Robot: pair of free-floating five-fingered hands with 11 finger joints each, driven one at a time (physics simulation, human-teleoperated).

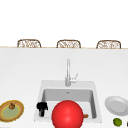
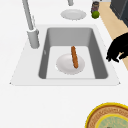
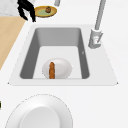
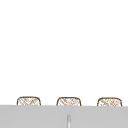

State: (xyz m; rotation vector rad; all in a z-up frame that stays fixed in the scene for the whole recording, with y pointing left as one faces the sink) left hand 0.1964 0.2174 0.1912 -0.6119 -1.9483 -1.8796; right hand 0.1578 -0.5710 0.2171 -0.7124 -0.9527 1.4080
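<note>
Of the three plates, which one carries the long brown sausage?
The white plate lying in the sink basin. The grey plate on the right counter is bare; the yellow-rimmed plate at left holds a small round item.

Light is bright, flat and even in all views, with no clear source; the bench [image 1: 22,75] and the wall behind it bleach to near one white, so their edges barely read; shadows are almost none, only soft grey shading on the sink [image 2: 93,45] walls, darker toward 9 o'clock in the left side view; a pale glare sits on the red ball [image 1: 67,115] at 12 o'clock; the left hand [image 1: 42,108] is a flat black shape without shading; outlines are soft and blurred throughout.
</note>
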